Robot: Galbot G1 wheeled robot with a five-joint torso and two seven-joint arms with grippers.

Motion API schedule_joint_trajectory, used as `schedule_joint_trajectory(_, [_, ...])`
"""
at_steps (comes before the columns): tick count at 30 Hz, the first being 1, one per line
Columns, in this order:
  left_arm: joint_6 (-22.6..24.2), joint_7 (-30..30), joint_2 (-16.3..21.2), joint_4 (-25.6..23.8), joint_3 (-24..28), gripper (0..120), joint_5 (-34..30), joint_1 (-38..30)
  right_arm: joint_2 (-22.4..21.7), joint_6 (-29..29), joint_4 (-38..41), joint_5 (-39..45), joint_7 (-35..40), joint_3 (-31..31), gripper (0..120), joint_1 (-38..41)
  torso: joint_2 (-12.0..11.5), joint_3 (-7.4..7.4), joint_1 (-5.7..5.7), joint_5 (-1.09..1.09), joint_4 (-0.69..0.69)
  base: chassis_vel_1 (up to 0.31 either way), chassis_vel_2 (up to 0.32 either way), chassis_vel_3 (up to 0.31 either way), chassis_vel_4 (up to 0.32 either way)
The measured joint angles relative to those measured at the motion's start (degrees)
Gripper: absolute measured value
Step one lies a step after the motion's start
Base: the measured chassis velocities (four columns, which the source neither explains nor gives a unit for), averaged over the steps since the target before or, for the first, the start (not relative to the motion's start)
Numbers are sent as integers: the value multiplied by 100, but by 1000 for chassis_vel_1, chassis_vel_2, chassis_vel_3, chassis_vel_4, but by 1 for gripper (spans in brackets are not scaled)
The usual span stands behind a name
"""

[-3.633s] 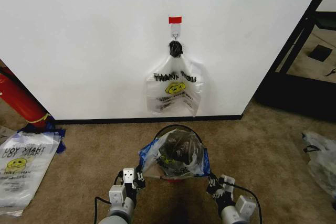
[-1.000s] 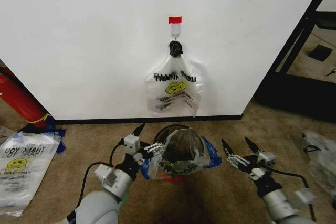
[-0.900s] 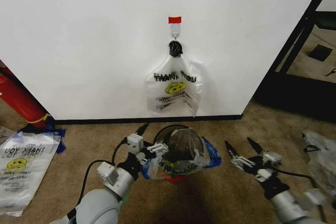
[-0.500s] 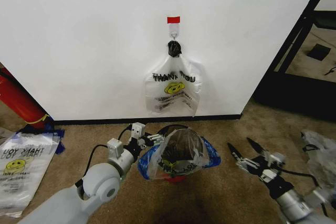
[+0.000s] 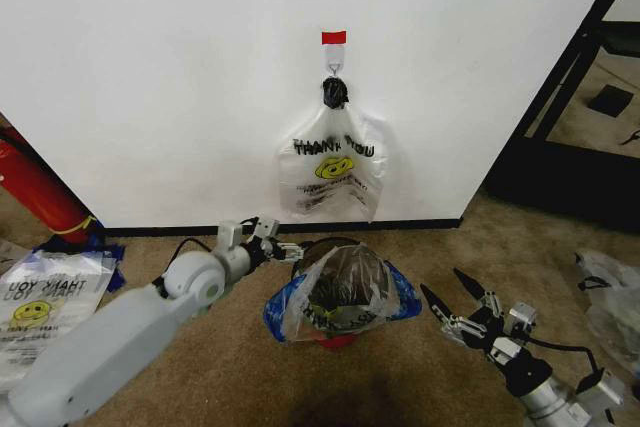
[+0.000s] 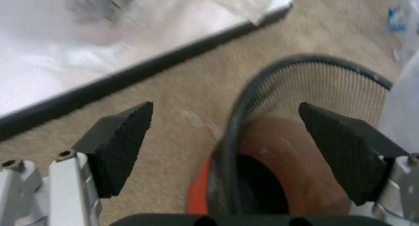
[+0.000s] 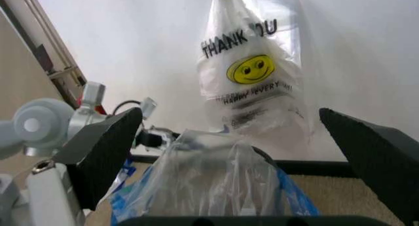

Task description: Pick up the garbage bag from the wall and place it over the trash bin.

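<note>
The garbage bag [image 5: 345, 295], clear and crinkly with blue patches, lies draped over the trash bin [image 5: 337, 340], whose black rim and red base show. My left gripper [image 5: 283, 247] is open at the bin's back-left rim, on the wall side, with nothing between its fingers. In the left wrist view the left gripper [image 6: 226, 107] spans the bin's [image 6: 314, 88] mesh wall and carpet. My right gripper [image 5: 440, 281] is open and apart from the bag, to the bin's right. The right wrist view shows the right gripper [image 7: 230, 118] open, with the garbage bag [image 7: 209, 187] beyond it.
A whitish "THANK YOU" smiley bag [image 5: 330, 172] hangs from the hook under red tape [image 5: 333, 37] on the wall [image 5: 150, 77]. Another such bag [image 5: 35, 307] lies on the carpet at left near a red cylinder [image 5: 35, 192]. A dark frame [image 5: 570, 77] stands right.
My left arm has reached forward, taking its gripper from the bin's left side to the back-left rim near the wall. The right gripper has drawn back and up, away from the bag.
</note>
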Motion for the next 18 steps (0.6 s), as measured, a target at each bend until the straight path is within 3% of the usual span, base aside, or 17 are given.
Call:
schedule_joint_trajectory(6, [98,151,-222,351,472,74,57,-356,91,21,58,-49,6,-10,100,-71,0,0,0,1,-1,0,0,0,0])
schedule_joint_trajectory(12, [33,165,-269,628,922,53,12,-748,186,66,144,-80,30,38,100,-200,0,0,0,0,-1,0,0,0,0])
schedule_joint_trajectory(18, [156,-32,-262,547,1003,31,-201,-847,247,117,144,-117,50,83,100,-260,0,0,0,0,0,0,0,0,0])
